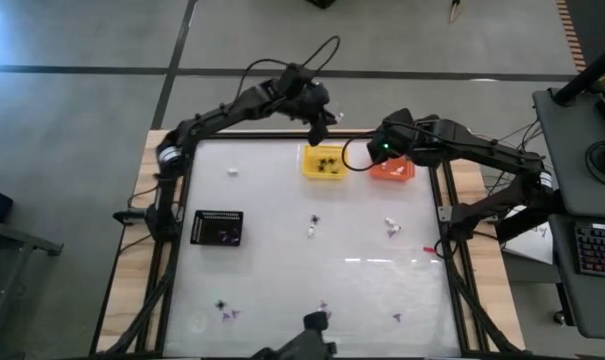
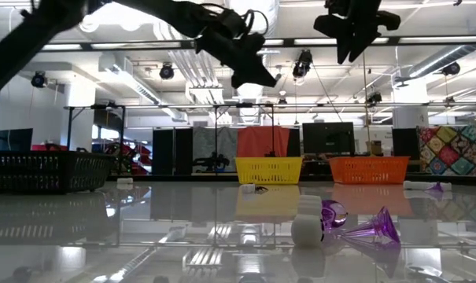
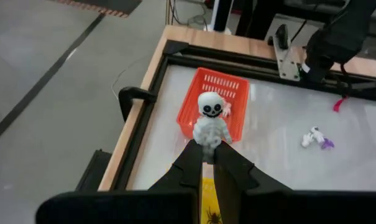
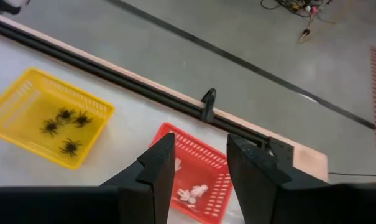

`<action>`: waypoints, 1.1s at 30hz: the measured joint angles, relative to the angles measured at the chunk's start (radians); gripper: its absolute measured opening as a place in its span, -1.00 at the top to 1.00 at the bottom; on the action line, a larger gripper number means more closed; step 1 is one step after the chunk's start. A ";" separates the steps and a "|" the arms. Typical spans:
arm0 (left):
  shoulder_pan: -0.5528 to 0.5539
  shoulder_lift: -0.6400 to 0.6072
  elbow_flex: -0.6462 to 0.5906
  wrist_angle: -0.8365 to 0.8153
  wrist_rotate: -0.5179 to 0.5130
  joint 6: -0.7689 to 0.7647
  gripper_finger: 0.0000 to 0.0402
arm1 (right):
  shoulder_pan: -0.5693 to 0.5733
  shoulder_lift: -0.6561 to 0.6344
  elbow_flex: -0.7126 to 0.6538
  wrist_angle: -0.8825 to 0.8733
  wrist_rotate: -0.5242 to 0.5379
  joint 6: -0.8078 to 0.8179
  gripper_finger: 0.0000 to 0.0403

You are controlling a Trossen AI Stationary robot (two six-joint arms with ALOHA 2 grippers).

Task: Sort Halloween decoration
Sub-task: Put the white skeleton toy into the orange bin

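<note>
Both arms reach toward the table's far edge, raised above it. The left arm stretches in from the left side, elbow bent, wrist angled down — its left gripper [image 3: 207, 155] has its fingers pinched together on a small white skeleton figure [image 3: 211, 121]. The right arm folds in from the right side, forearm running along the far edge — its right gripper [image 4: 201, 163] points downward, fingers spread apart, nothing between them.

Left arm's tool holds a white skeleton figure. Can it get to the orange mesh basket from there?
Probably yes. The left tool, shut on the white skeleton figure, hangs near the orange mesh basket; the open right tool above it may crowd it.
</note>
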 joint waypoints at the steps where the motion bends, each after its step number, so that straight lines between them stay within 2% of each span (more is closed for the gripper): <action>1: 0.000 0.032 0.058 -0.049 0.000 0.008 0.99 | 0.000 0.000 -0.001 -0.004 0.001 -0.006 0.32; 7: 0.001 0.212 0.331 -0.272 0.000 0.063 0.99 | -0.003 -0.013 -0.043 -0.026 0.023 0.004 0.32; 11: 0.004 0.206 0.235 -0.190 0.010 0.026 0.99 | -0.007 -0.020 -0.080 -0.037 0.027 0.008 0.32; 14: 0.007 0.205 0.209 -0.197 0.026 0.020 0.99 | -0.014 -0.028 -0.117 -0.037 0.040 0.013 0.32; 28: 0.007 0.206 0.215 -0.132 0.030 -0.062 0.99 | -0.116 -0.057 -0.342 -0.033 0.042 0.096 0.32; 33: 0.003 0.208 0.198 -0.126 0.052 -0.060 0.99 | -0.123 -0.092 -0.416 -0.033 -0.011 0.163 0.32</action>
